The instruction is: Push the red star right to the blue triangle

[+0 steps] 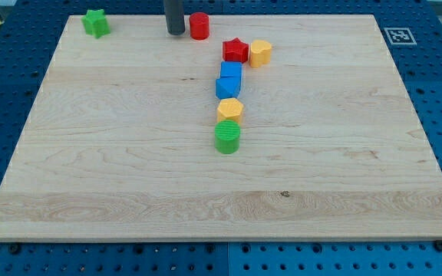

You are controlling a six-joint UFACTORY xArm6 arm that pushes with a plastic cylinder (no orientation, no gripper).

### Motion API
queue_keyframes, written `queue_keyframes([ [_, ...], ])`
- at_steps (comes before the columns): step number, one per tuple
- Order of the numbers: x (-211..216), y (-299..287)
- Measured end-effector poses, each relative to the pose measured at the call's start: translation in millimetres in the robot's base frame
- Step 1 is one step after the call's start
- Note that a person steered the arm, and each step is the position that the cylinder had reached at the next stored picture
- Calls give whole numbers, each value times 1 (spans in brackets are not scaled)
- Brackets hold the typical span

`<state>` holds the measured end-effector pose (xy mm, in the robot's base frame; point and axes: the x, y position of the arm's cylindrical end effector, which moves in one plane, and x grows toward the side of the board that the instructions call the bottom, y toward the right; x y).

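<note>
Green round block (227,137) sits nearest the view's bottom, and going up from it come a yellow block (230,109), two blue blocks (228,87) touching, then the red star (235,50) just beside a yellow heart-like block (260,52).

My tip (176,32) has no hand and holds nothing; it rests up and left of the red star, beside a red cylinder (199,25), so I think it should come round the star's far side and push slowly.

I cannot tell which blue block is the triangle, and the rod's top is cut off.

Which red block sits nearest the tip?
The red cylinder, just to the view's right of my tip at the view's top. The red star lies farther right and lower, beside the yellow block.
</note>
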<state>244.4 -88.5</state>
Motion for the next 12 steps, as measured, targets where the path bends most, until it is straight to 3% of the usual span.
queue_keyframes([
  [3, 54, 14],
  [8, 54, 208],
  [10, 58, 245],
  [12, 125, 220],
])
